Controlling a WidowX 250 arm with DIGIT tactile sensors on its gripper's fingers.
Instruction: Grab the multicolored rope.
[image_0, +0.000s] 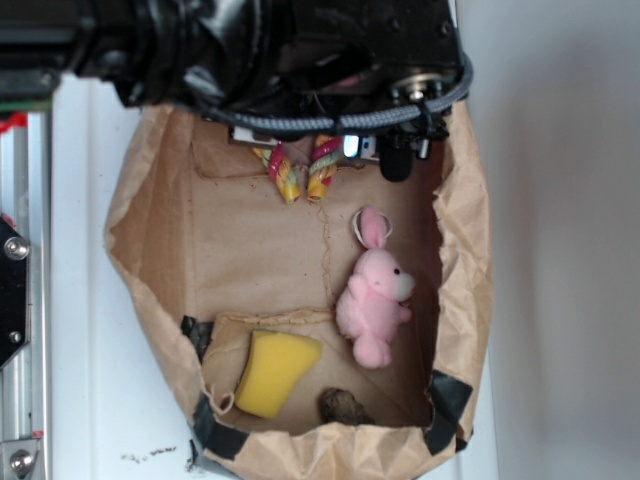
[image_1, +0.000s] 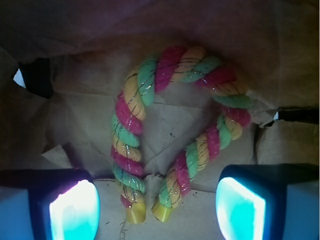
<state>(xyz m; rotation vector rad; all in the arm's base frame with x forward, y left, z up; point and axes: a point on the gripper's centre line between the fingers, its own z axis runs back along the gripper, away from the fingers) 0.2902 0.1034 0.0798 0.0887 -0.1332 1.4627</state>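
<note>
On the white table (image_0: 90, 300) stands a brown paper bag (image_0: 150, 230), folded down, with the robot arm (image_0: 250, 50) over its far end. Inside, largest to smallest, lie a pink bunny (image_0: 375, 295), a yellow sponge (image_0: 275, 372) and a small dark lump (image_0: 343, 405). The multicolored rope (image_1: 150, 125) lies bent in a U on the bag floor under the hand (image_1: 157, 210). The hand is spread wide, its two ends between the pads. To grasp well, I think it should descend straight and close across both strands together.
</note>
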